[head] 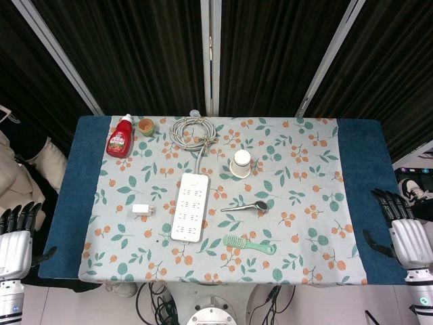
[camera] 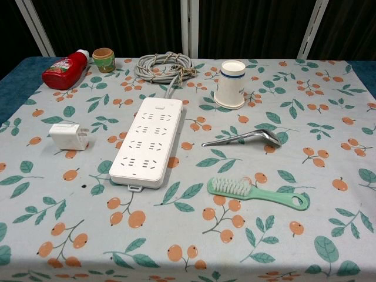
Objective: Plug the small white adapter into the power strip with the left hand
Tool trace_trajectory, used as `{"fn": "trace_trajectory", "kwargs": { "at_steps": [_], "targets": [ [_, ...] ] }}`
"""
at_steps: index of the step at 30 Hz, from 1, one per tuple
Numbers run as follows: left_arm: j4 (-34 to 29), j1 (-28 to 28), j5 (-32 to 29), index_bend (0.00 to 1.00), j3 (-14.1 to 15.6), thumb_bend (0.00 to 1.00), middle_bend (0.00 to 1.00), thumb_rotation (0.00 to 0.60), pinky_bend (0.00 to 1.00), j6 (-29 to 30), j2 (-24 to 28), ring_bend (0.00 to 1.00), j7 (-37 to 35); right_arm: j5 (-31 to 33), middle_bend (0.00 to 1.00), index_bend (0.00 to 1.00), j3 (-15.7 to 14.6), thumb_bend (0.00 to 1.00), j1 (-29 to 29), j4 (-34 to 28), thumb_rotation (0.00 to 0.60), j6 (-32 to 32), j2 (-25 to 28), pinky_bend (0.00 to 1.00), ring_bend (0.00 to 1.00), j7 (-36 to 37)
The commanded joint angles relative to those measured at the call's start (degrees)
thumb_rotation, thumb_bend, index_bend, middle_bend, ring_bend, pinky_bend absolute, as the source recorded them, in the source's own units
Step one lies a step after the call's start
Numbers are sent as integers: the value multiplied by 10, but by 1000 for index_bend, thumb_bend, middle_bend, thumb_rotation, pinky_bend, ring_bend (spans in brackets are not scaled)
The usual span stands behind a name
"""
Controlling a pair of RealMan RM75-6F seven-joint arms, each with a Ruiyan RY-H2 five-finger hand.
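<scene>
I'm looking down on the table [head: 71, 203], blue at both ends and covered across the middle by a tablecloth [head: 304, 223] printed with leaves and orange berries. The white power strip [head: 190, 206] lies lengthwise near the middle, its sockets facing up, and its grey cable [head: 194, 131] runs to a loose coil at the far edge. My left hand [head: 16, 237] sits off the near left corner of the table, fingers extended upward and slightly apart, holding nothing; my right hand [head: 402, 227] hangs off the near right edge in much the same pose, fingers straight and apart, also holding nothing. Neither hand shows in the chest view. A red ketchup bottle [head: 120, 136] lies on its side at the far left, with a small brown cup [head: 146, 126] just to its right. A white paper cup [head: 241, 163] stands upside down to the right of the strip's far end. A green brush [head: 249, 244] lies near the front, right of the strip, bristles up. A metal spoon [head: 247, 206] rests between the cup and the brush. The small white adapter [head: 143, 210] lies on the cloth just left of the strip, apart from it, and in the chest view its prongs [camera: 84, 136] point toward the strip.
</scene>
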Motion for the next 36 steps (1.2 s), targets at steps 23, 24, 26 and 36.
{"fn": "trace_trajectory", "kwargs": {
  "at_steps": [23, 24, 26, 36],
  "targets": [
    [73, -136, -34, 87, -53, 70, 49, 600, 0, -183, -33, 0, -18, 8, 66, 37, 22, 282, 20, -38, 600, -2, 24, 0, 0, -51],
    [86, -147, -36, 87, -58, 70, 49, 600, 0, -193, -42, 0, -20, 7, 66, 37, 21, 282, 20, -38, 600, -4, 23, 0, 0, -51],
    [120, -173, -38, 87, -68, 71, 49, 600, 0, -214, -65, 0, -22, 7, 66, 37, 20, 281, 21, -38, 600, -6, 21, 0, 0, -51],
    [235, -254, -61, 87, -88, 71, 49, 600, 0, -290, -152, 0, -48, 17, 66, 37, 16, 281, 17, -41, 600, -8, 14, 0, 0, -55]
  ]
}}
